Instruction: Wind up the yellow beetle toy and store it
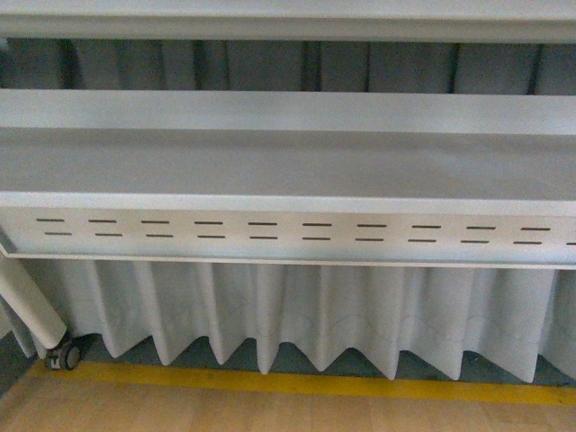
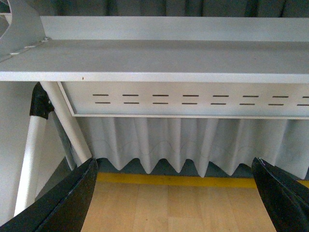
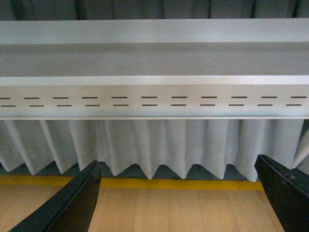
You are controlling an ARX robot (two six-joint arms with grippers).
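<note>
Left hand [image 2: 174, 166]: released, nothing in it. Its two black fingers [image 2: 63, 203] sit wide apart at the lower corners of the left wrist view, with bare floor between them.

Right hand [image 3: 178, 162]: likewise released and holding nothing; its fingers [image 3: 67, 208] are spread just as wide in the right wrist view.

Neither hand nor arm shows in the front view.

Below both hands: pale wooden floor [image 1: 270, 409], crossed by a yellow line [image 1: 297, 382] just in front of a pleated grey curtain [image 1: 297, 306]. The curtain hangs from under a white panel with two rows of short slots [image 1: 288, 229]. Above the panel is the grey tabletop [image 1: 288, 162], with a raised rail along its far edge [image 1: 288, 110].

Seen in the left wrist view alone: a white tube leg [image 2: 30, 159] with a black joint [image 2: 41, 101] at its top, and a slanted white strut [image 2: 67, 125] running up to the tabletop's underside.

Seen in the front view alone: a small castor wheel [image 1: 63, 355] on the floor at far left, and a second pale ledge [image 1: 288, 18] along the top of the frame.

The right wrist view adds nothing beyond the panel, curtain and floor.

Yellow beetle toy: in none of the three views; I cannot tell where it is
</note>
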